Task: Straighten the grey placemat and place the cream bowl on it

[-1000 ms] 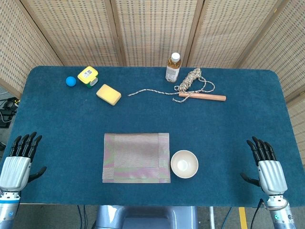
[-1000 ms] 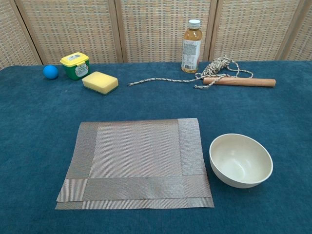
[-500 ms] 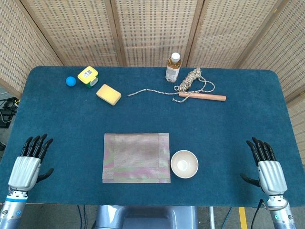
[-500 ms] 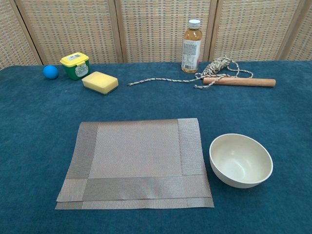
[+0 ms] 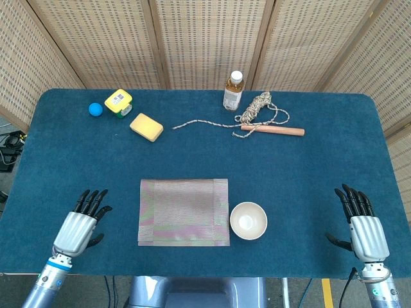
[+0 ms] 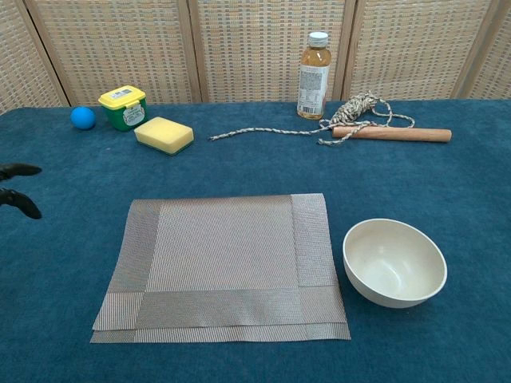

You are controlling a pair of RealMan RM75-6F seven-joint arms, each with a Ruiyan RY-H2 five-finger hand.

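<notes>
Where the blue surface (image 5: 308, 186) spreads around the grey placemat (image 5: 183, 212), bare cloth lies on every side of it, widest toward the right edge. Placemat: flat near the front edge, long axis left to right, sides nearly square with that edge; the chest view shows a second layer peeking out along its near edge. Cream bowl (image 5: 248, 220): upright, mouth up, just beside the placemat's right edge, not on it. Left hand (image 5: 79, 226): left of the placemat, near but apart, fingers spread, holding nothing. Right hand (image 5: 362, 226): well right of the bowl, fingers apart, holding nothing. Bottle (image 5: 233, 90), rope (image 5: 260, 110), sponge (image 5: 146, 126): well behind the placemat.
</notes>
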